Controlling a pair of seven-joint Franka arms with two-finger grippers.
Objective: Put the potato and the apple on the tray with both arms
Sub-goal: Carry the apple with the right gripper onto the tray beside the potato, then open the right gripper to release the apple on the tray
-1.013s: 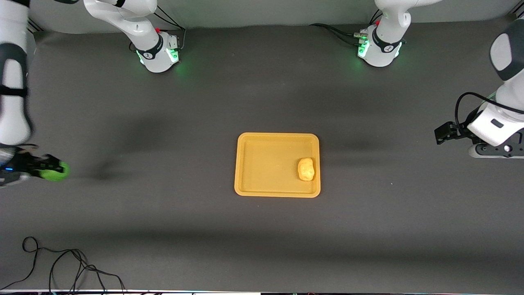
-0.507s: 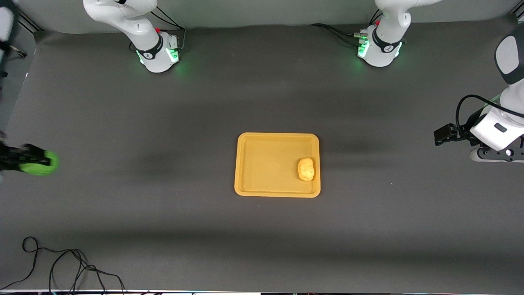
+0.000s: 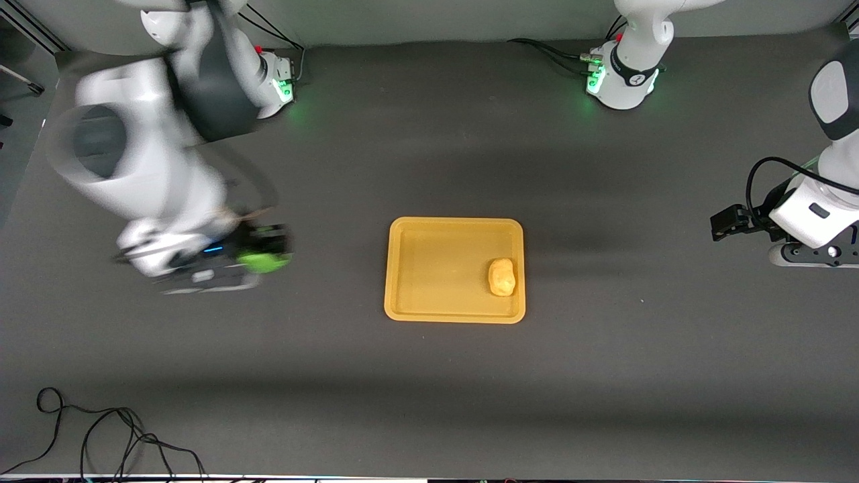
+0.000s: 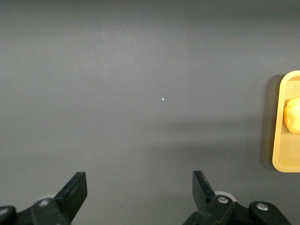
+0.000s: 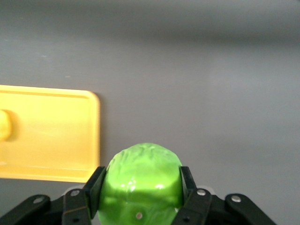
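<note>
The orange-yellow tray [image 3: 429, 268] lies in the middle of the table. The yellow-tan potato [image 3: 502, 276] rests in it, at the edge toward the left arm's end. My right gripper [image 3: 268, 251] is shut on the bright green apple [image 3: 264, 261] and holds it up over the bare mat, between the right arm's end and the tray. In the right wrist view the apple [image 5: 139, 180] sits between both fingers, with the tray [image 5: 51, 140] a short way off. My left gripper [image 3: 721, 223] is open and empty over the mat at the left arm's end; its wrist view shows the tray's edge [image 4: 281, 164] and the potato [image 4: 293, 116].
The table is covered by a dark grey mat [image 3: 429, 376]. A loose black cable [image 3: 100, 436] lies at the front corner toward the right arm's end. The two arm bases [image 3: 268, 80] stand along the edge farthest from the front camera.
My right gripper has swung with the apple from the table's edge at the right arm's end toward the tray. The left arm has barely moved.
</note>
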